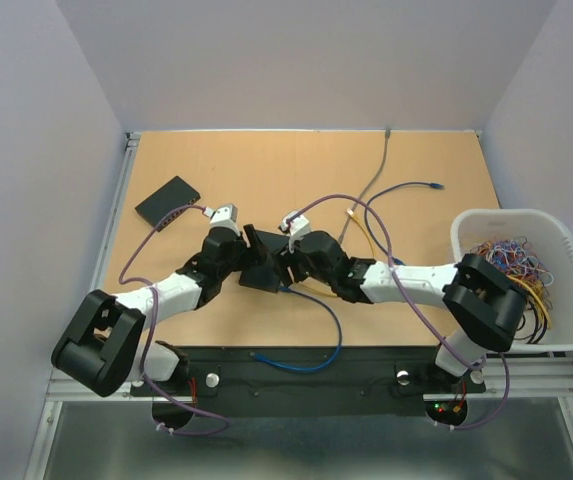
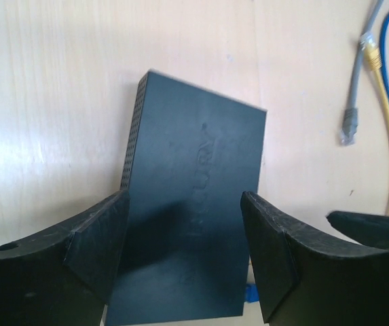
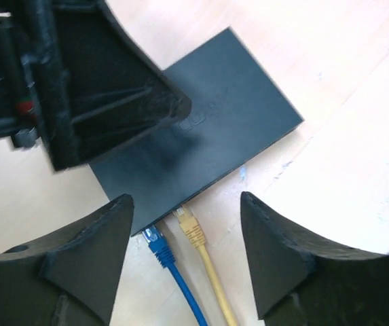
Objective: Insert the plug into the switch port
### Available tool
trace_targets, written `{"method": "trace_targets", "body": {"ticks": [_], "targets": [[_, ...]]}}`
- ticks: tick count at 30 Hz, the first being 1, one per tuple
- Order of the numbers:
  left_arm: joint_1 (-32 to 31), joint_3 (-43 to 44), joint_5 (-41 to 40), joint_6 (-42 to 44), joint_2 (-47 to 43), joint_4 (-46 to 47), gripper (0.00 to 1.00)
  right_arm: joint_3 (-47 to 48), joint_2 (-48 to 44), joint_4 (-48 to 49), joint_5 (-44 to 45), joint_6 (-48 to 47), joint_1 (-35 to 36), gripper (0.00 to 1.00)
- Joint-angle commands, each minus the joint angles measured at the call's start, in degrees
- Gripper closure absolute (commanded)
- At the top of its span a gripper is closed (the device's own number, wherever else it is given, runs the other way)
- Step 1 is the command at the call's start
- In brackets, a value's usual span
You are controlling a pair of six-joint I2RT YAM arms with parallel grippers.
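The black switch [image 1: 259, 278] lies flat at the table's middle. In the left wrist view the switch [image 2: 194, 156] lies under my open left gripper [image 2: 184, 204], whose fingers straddle its two long sides from above. My right gripper [image 3: 184, 204] is open and empty, facing the switch's [image 3: 214, 115] port edge. Between its fingers, a blue plug [image 3: 157, 244] and a yellow plug [image 3: 193, 227] both sit with their tips at that edge. How deep each sits is hidden. My left gripper also shows in the right wrist view [image 3: 99, 95], over the switch.
A second black box [image 1: 169, 200] lies at the back left. A grey cable [image 1: 374, 185], a loose blue cable end [image 1: 428, 185] and a yellow cable [image 1: 366, 235] lie behind the arms. A white basket [image 1: 511, 215] of cables stands at the right edge.
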Motion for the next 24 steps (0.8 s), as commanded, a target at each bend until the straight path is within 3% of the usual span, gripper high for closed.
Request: {"method": "trace_targets", "body": {"ticks": [1,5,10,15,24], "targets": [[0.8,4.6,-0.4,2.7,-1.9,-1.0,0.23,-2.1,-6.1,1.5,3.3,1.7,0.5,0.29],[0.8,8.8,-2.6,5.0,-1.6,-3.9,0.25,-4.6,-11.8,0.1,9.9,2.6,0.5,0.24],[0.2,10.7,0.0,7.3,-2.0,-2.4,0.30,-7.6,-19.9,-4.3,26.2,7.5,-1.9,0.16],[-6.2,14.6,2.1,8.3,3.9,1.5,0.31,-12.8,-27.2,-5.4,21.5,14.9,-12.2,0.18],[-15.3,30.8,5.8,8.4,23.9,2.3,0.35,-16.4,-31.0,-6.9,19.6,16.2,-17.5,0.23]]}}
